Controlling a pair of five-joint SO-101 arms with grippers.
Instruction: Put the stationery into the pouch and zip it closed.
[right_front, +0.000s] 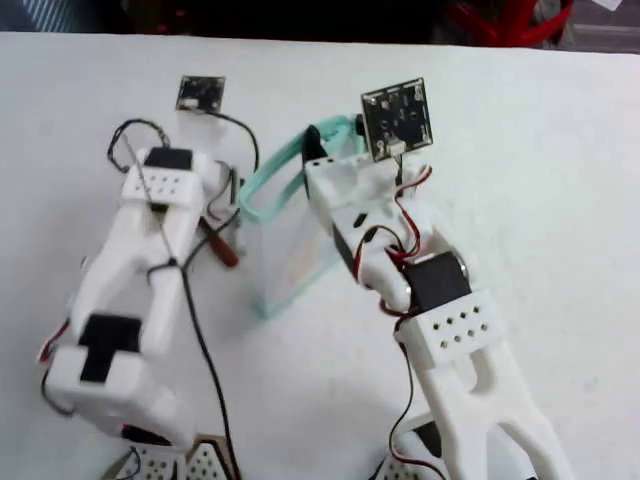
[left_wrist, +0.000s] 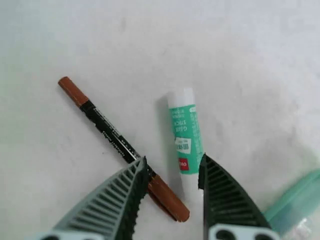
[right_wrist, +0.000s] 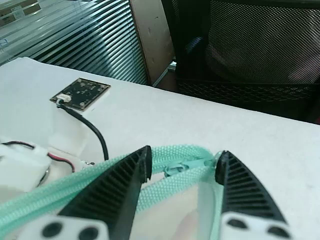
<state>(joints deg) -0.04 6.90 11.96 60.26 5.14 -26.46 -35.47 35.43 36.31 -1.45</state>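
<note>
High view put the left arm (right_front: 130, 260) on the left of the white worktop (right_front: 560, 180), with a brown-capped pen (right_front: 222, 248) poking out from beside its front end. Left wrist view showed the left gripper (left_wrist: 172, 160) hanging low over the worktop, its jaws apart and holding nothing. The pen (left_wrist: 120, 145) lay slantwise, its lower brown end passing under the tip of one jaw. Just beside it lay a green and white glue stick (left_wrist: 184, 140), apart from the pen, its lower end in the gap between the jaws. A mint-green edge of the pouch (left_wrist: 295, 200) showed in that view's corner, near the glue stick.

Right of the pen in the high view stood the clear pouch (right_front: 290, 250) with its mint zip tape curving in an open loop at the top. The right arm (right_front: 450, 330) reached to the far end of that loop. Right wrist view showed the right gripper (right_wrist: 184, 152) with its jaws open astride the mint tape, the zip pull (right_wrist: 177, 167) lying between them; whether either jaw touched it could not be told. Beyond lay a small circuit board (right_wrist: 80, 94) on the left arm and, past the worktop, a black mesh chair (right_wrist: 260, 45).
</note>
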